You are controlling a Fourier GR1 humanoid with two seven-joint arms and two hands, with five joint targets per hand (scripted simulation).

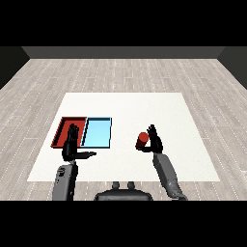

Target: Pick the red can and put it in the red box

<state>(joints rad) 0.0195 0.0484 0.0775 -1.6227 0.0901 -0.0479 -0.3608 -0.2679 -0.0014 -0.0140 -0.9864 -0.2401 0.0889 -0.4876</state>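
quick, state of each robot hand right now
left robot hand: open, holding nothing, by the red tray.
right robot hand: open, beside the red can, not curled round it.

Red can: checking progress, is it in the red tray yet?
Not yet. The red can is right of both trays, beside the right hand, far from the red tray.

Two forearms, both grey, tube-shaped with rounded ends, smooth matte casing. Left forearm [64, 181] looks thick and blocky, with a small dark mark on its near-left side. Right forearm [167, 173] looks slimmer and tapers toward the wrist; a darker grey band shows near its near end. Each ends in a black hand. Left hand [71, 145]: black palm, slim black fingers, thumb set apart. Right hand [155, 140]: same black finish, same slim fingers. Cables and screws too small to tell.
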